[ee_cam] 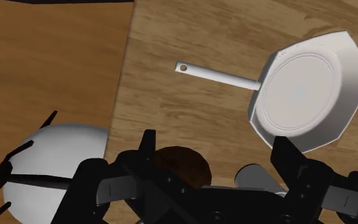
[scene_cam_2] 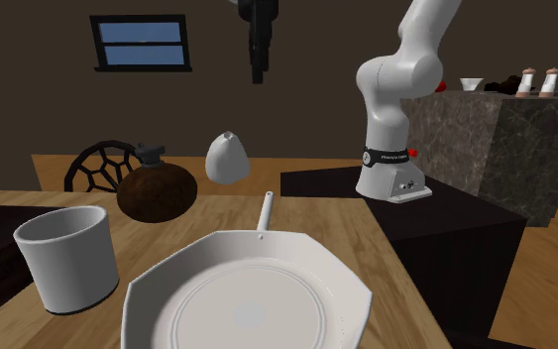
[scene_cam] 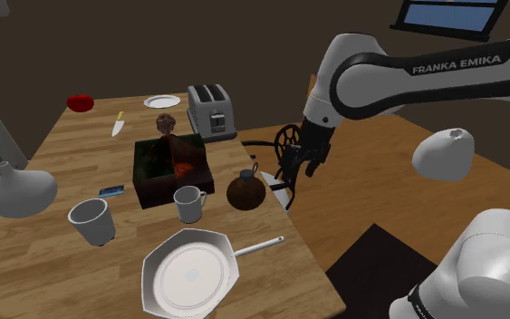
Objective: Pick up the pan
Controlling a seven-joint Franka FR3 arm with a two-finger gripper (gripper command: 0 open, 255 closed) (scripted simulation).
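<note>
The white eight-sided pan (scene_cam: 190, 272) with a long thin handle lies flat on the wooden table (scene_cam: 35, 272), near its edge and not yet touched. The black gripper (ee_cam: 214, 137) hangs well above it, off beyond the handle's end, with its fingers wide apart and empty. In my judgement the approach, the grasp and the lift are all left to do.

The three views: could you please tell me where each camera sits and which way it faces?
Shoulder view: beside the stand, looking down over the wooden table; the arm and gripper show.
Second exterior view: low over the table, looking past the white pan toward the arm's base.
Wrist view: on the gripper, looking down at the pan; both fingers show, apart.
All three share the pan and brown jug.
</note>
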